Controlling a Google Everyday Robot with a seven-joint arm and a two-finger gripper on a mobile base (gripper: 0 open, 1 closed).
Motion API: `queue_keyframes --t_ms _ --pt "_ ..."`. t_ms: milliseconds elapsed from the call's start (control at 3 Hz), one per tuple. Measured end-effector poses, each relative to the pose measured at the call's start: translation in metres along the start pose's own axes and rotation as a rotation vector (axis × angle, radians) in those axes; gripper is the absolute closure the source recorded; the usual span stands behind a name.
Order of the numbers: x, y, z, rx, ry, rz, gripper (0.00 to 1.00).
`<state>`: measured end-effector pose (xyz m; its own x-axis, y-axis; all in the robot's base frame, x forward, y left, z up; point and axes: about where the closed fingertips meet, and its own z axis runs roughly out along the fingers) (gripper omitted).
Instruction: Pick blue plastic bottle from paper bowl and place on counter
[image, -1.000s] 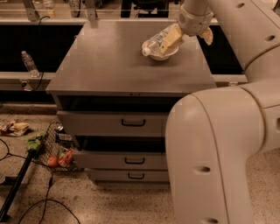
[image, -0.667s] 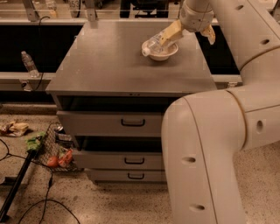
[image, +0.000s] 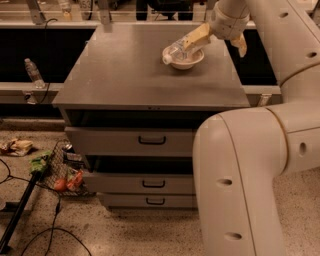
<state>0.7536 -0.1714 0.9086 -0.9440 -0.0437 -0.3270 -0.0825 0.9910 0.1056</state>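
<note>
Camera view: reaching in at the far right of the bench (image: 125, 70) with the gripper (image: 219, 41) just above the paper bowl (image: 195, 61). Fingers (image: 197, 36) spread wide, released, one laid along the blue plastic bottle (image: 174, 51). Lying tilted across the bowl's rim, cap end poking out left. Not lifted yet, by the look of it; grasp, lift and set-down on the bench all left.
</note>
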Motion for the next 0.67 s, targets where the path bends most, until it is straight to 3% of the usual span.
queue_keyframes --t_ms 333,667 --pt "0.007 0.006 -0.014 -0.215 -0.012 0.250 0.00" --pt "0.002 0.009 -0.029 -0.300 -0.025 0.441 0.00"
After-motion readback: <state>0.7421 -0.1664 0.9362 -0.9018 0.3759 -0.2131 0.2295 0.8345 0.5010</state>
